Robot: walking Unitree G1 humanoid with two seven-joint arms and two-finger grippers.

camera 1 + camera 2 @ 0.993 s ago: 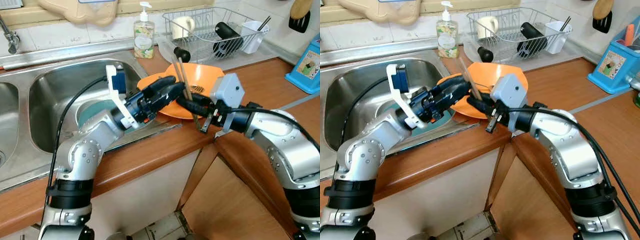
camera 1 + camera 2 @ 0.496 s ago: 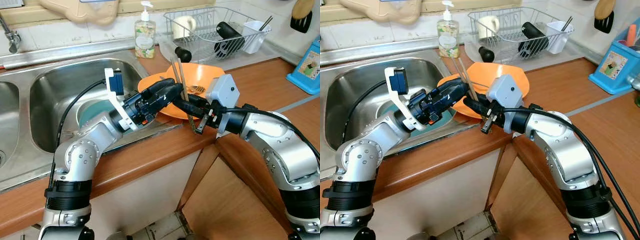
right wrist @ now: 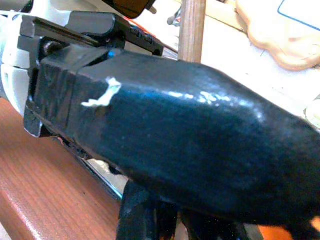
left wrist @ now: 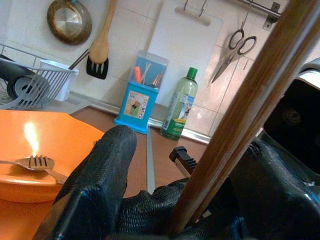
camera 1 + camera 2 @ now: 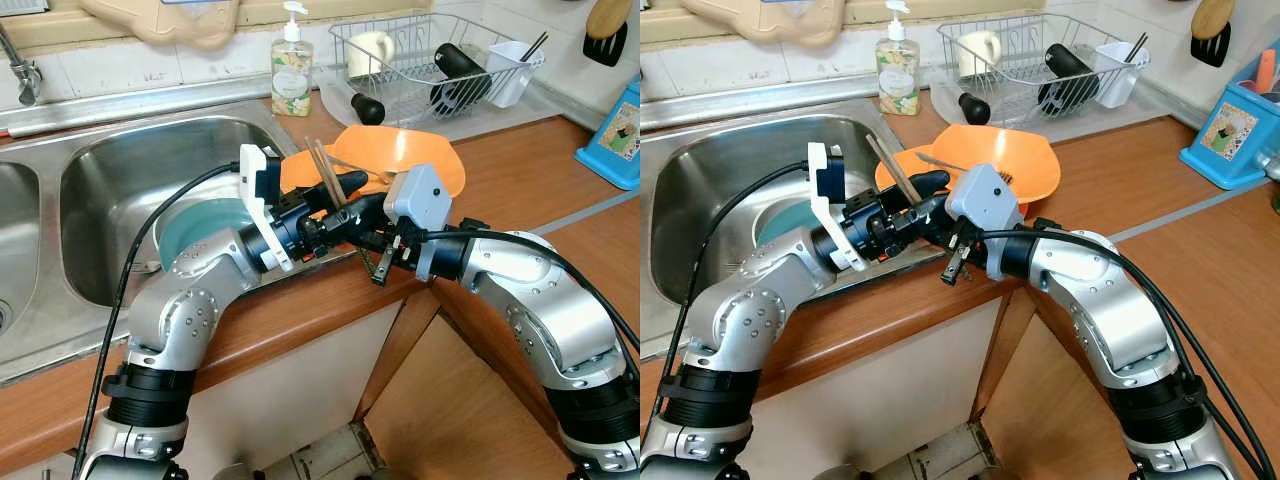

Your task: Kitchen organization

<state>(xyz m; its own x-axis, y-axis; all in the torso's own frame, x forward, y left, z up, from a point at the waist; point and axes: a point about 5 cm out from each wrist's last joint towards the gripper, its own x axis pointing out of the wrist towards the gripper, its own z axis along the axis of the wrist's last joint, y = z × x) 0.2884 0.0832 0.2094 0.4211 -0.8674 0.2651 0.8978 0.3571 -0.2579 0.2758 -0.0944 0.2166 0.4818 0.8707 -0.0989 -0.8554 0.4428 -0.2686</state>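
Kitchen background: sink side, counter and back wall.
Pump soap bottle [image 5: 290,68] stands on the ledge behind the steel sink [image 5: 100,180], faucet [image 5: 20,75] at far left. Blue box [image 5: 612,135] on the wood countertop [image 5: 520,170], black spatula [image 5: 600,30] hanging above it. On the wall: white cutting board [image 4: 187,50], scissors [image 4: 235,52], small pan [image 4: 69,21]. Green bottle [image 4: 179,106] just beside the blue box.

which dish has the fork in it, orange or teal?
The orange dish on the counter; a fork lies in it. The teal one sits down in the sink.
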